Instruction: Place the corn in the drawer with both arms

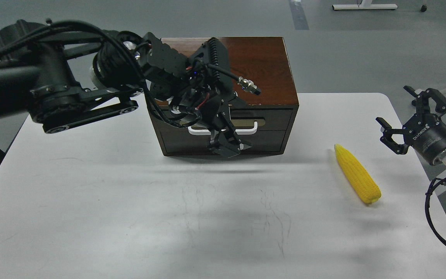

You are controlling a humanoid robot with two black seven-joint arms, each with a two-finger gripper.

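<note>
Dark wooden box (pixel 261 66) on white worktop (pixel 130 217), drawer (pixel 269 124) closed, left tool (pixel 227 145) at its white bar handle (pixel 246 130), finger state unclear, corn (pixel 356 173) lying on worktop right of box, right tool (pixel 405 116) fingers spread, hovering beside corn, apart

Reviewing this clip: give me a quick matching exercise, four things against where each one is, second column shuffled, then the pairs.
Things:
1. corn
2. left claw
3. right claw
4. dark wooden box

Places:
A. at the white drawer handle
B. far side of the table, centre
C. lying on the table, right of the box
D. open, off the table's right edge

Pairs: 1-C, 2-A, 3-D, 4-B
</note>
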